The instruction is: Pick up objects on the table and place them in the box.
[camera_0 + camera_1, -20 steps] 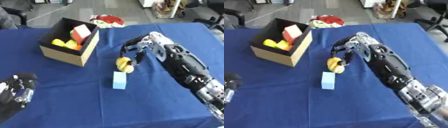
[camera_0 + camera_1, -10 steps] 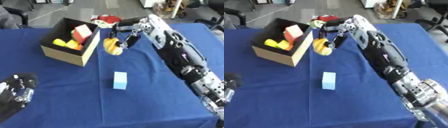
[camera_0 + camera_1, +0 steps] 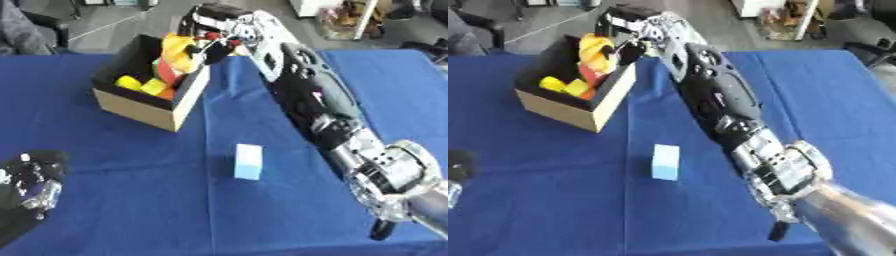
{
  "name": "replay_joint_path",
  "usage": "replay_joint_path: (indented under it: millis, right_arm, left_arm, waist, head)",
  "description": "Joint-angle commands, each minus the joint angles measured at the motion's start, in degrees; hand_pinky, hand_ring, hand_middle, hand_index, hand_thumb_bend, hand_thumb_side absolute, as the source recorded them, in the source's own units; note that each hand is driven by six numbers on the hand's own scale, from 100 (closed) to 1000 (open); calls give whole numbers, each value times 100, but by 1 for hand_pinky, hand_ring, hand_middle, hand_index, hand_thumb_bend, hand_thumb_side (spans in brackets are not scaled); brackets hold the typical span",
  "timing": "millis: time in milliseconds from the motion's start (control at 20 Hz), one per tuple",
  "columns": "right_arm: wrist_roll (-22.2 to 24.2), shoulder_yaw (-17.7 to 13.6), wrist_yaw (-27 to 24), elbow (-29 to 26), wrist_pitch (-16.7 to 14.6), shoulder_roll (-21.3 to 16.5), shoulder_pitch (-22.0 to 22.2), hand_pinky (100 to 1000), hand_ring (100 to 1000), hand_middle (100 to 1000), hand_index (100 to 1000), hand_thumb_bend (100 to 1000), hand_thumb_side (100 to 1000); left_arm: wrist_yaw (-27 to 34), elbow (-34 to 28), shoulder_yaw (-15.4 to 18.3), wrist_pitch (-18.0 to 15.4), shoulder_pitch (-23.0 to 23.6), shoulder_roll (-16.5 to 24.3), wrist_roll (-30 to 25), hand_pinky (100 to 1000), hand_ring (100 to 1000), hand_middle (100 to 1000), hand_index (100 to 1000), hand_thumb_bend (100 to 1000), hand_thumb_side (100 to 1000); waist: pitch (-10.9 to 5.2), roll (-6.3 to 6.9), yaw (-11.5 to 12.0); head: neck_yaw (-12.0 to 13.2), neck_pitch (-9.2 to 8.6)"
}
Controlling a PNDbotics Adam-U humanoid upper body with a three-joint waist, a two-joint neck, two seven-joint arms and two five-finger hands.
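The right hand (image 3: 215, 26) is extended over the far side of the open brown cardboard box (image 3: 142, 105), fingers curled around a yellow rounded object with dark markings (image 3: 178, 50); the object hangs above the box opening, against its far right wall, not yet released; inside the box lie small yellow pieces (image 3: 140, 84) and a red and white block (image 3: 164, 74), partly hidden by the held object; a light blue rectangular block (image 3: 248, 161) stands alone on the blue cloth-covered table (image 3: 105, 200), well apart from the box; the left hand (image 3: 31, 181) rests at the lower left corner; whether its fingers are released or clenched cannot be determined.
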Motion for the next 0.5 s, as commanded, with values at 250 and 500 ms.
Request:
replay_joint_path:
  millis: [250, 500]
  right_arm:
    - [-1775, -290, 1338, 439, 1311, 333, -133, 827, 744, 724, 851, 535, 266]
    - [-2650, -194, 1823, 300, 2201, 373, -94, 807, 725, 722, 915, 595, 360]
  left_arm:
    - [45, -105, -42, -1, -123, 9, -46, 735, 647, 648, 729, 100, 319]
    - [41, -109, -40, 2, -127, 10, -48, 735, 646, 648, 729, 100, 319]
  waist:
    - [98, 91, 141]
    - [107, 64, 101]
  head:
    - [-165, -127]
    - [-145, -143]
